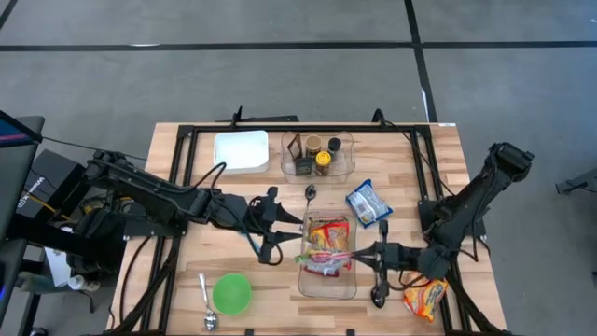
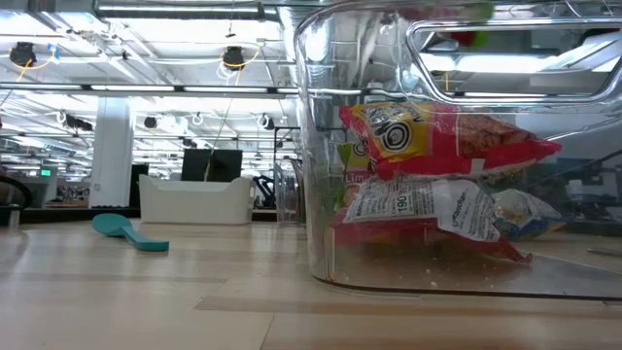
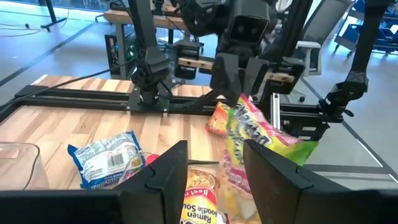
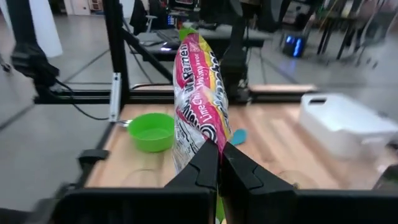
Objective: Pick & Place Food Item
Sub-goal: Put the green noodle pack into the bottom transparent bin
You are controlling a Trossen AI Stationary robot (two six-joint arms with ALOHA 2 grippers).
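A: Ramen is the worry. The right gripper (image 4: 219, 163) has its 2 fingers pinched fully shut on one edge of the pink-and-green crinkly ramen packet (image 4: 198, 93), which droops sideways over the clear rectangular plastic bin (image 1: 326, 280), near the table's 6 o'clock edge in the high view.

B: And the left gripper (image 3: 214, 171)?

A: Its fingers stand apart with nothing between them, aimed at that same packet from the bin's 9 o'clock side. If it pushes in while the right one holds only a thin seam, I'd judge the packet could twist or slip free.

B: Would a slip matter, given it hangs over the bin?

A: Probably it would land inside, on the red-and-yellow noodle packets (image 2: 428, 136) already piled there. The risk is that it tips over the rim instead, since it is long and held by one end. The pile looks high too, so it may not settle.

B: Anything nearby to knock?

A: A blue-and-white foil snack bag (image 1: 367, 203) lies just beside the bin at 1 o'clock, and an orange noodle packet (image 1: 424, 299) lies by the right arm at 4 o'clock. A careless swing could shove either. The green round plastic bowl (image 1: 231, 292) at the bin's 9 o'clock is well apart.
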